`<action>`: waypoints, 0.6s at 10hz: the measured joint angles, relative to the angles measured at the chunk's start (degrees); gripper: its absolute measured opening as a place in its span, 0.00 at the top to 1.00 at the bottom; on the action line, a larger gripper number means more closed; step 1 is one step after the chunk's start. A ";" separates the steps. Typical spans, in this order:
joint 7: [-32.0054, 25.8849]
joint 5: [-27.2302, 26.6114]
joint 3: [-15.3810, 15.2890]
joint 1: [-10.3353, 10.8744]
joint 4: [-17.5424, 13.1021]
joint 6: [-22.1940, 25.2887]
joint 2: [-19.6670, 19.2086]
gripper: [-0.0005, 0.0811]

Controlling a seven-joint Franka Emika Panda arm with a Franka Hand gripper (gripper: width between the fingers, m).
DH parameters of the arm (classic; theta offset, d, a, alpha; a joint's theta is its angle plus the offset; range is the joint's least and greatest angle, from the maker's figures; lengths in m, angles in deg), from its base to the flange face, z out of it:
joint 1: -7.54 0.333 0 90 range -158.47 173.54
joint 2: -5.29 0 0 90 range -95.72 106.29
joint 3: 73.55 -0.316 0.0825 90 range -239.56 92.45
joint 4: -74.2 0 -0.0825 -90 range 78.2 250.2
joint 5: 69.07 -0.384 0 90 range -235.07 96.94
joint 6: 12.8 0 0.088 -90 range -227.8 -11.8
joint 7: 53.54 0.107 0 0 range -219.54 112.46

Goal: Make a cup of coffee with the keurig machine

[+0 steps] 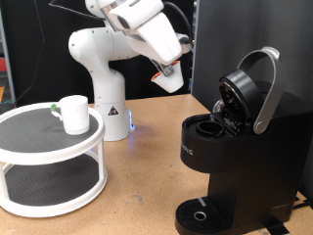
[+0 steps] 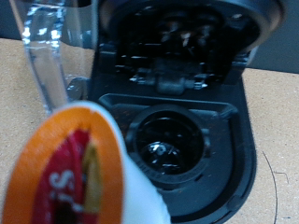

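A: Where is the pincer (image 1: 169,78)?

B: High over the tabletop (image 1: 147,147), between the arm's white base (image 1: 103,93) and the keurig (image 1: 230,147). It is clenched on 1 pod (image 2: 70,173): the wrist view shows the pod's orange-and-red lid close under the camera, with a clear container showing beside it.

A: Why carry it there?

B: My guess is that it sits there for loading. In the wrist view the brew chamber (image 2: 168,145) lies just beyond the pod and looks empty, a dark round well. In the exterior view the machine stands to the right of the pincer and lower.

A: And the lid?

B: The lid (image 1: 245,93) is tipped up and back, its grey arched handle (image 1: 266,93) raised, so the chamber is open from above. That fits a pod going in, though I only judge that.

A: Where is the cup (image 1: 73,114)?

B: Well apart from the pincer, lower and to the exterior view's left, upright on the top tier of a round white stand (image 1: 49,162). It is not under the spout; the drip tray (image 1: 201,213) at the machine's foot is bare.

A: Counts?

B: 1 cup, 1 pod, 1 keurig, 1 stand with 2 tiers, 1 arm. A small blue light (image 1: 132,124) glows on the base.
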 joint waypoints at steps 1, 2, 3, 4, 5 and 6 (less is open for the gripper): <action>0.38 -0.12 -0.33 0.03 -1.08 -0.02 -1.10 0.87; 0.58 -0.21 -0.61 0.03 -1.77 -0.06 -1.95 0.87; 1.08 -0.26 -0.83 0.03 -2.15 -0.25 -2.47 0.87; 1.36 -0.29 -0.89 0.03 -2.35 -0.40 -2.85 0.87; 1.30 -0.25 -0.85 0.02 -2.28 -0.27 -2.85 0.87; 0.87 -0.25 -0.84 0.01 -2.08 -0.26 -2.85 0.87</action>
